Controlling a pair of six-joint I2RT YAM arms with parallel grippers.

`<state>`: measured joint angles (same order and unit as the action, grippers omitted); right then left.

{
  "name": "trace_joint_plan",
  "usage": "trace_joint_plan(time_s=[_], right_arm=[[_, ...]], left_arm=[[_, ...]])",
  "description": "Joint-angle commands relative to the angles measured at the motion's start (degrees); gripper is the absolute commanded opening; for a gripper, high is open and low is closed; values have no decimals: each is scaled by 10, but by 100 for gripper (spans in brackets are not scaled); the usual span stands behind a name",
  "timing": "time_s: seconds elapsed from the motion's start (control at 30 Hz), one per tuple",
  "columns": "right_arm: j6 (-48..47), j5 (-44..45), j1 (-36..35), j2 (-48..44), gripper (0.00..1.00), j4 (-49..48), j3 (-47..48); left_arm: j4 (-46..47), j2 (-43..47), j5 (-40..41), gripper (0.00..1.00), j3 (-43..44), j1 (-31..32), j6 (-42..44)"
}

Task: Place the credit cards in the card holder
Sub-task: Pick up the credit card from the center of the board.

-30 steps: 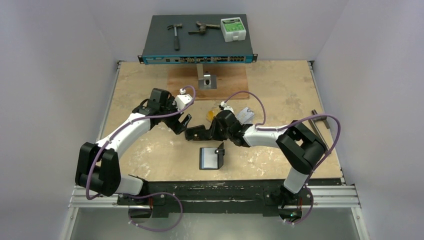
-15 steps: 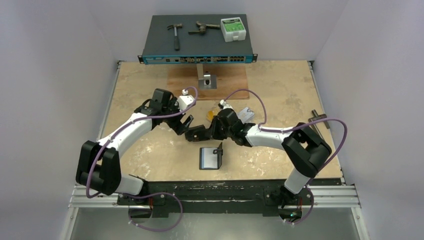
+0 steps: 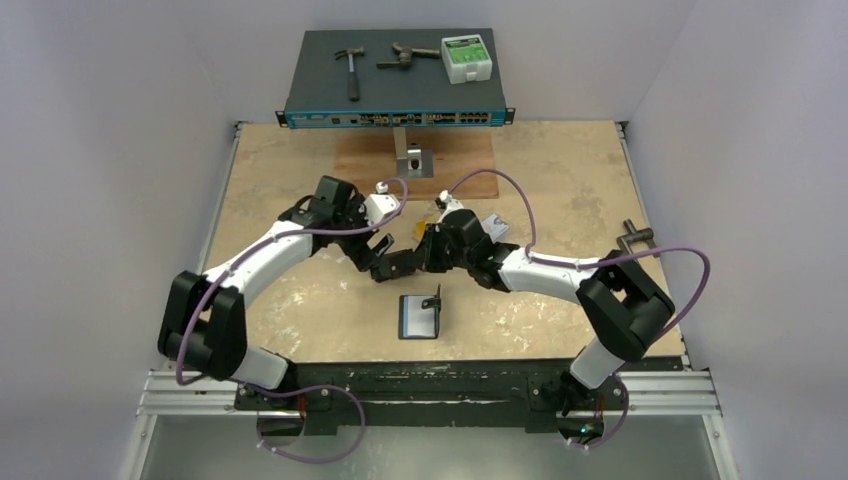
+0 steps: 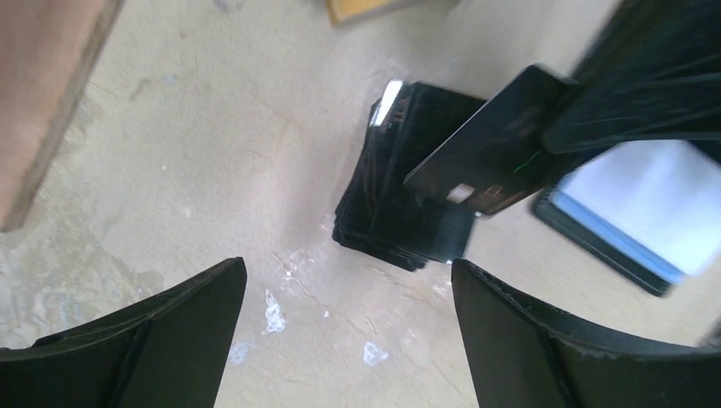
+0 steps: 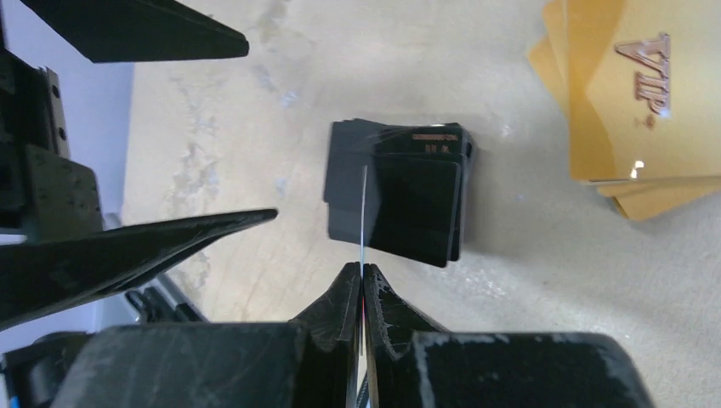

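Right gripper [image 5: 363, 270]: clenched on 1 edge-on card [image 4: 493, 144] above black stack [image 4: 387, 195]
Left gripper [image 4: 347, 268]: released, stack at 12 o'clock

Left arm [image 3: 255, 262] and right arm [image 3: 545, 272]: white shells, black joints, each with a purple cable [image 3: 492, 172]. The left tool [image 4: 349, 340] and right tool [image 5: 361, 272] have black wedge-shaped fingers [image 4: 153, 340].

Gold-orange credit cards [image 5: 629, 102]; black-edged bluish card holder [image 3: 417, 316].

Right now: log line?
left gripper open | right gripper shut on card over black card stack | gold cards on table | card holder lies open
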<state>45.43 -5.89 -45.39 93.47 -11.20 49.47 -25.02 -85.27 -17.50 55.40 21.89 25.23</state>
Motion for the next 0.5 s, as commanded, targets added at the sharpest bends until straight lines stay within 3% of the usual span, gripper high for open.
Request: trace_joint_plan(time_s=[0.0, 0.23, 0.47], right_arm=[[-59, -59, 5, -37, 0, -41, 13], [-168, -173, 7, -82, 0, -13, 52], [-250, -236, 0, -140, 0, 98, 107]], left_arm=[[-92, 88, -113, 93, 59, -23, 32], [-263, 141, -309, 96, 119, -70, 117], [-375, 152, -406, 80, 132, -75, 196]])
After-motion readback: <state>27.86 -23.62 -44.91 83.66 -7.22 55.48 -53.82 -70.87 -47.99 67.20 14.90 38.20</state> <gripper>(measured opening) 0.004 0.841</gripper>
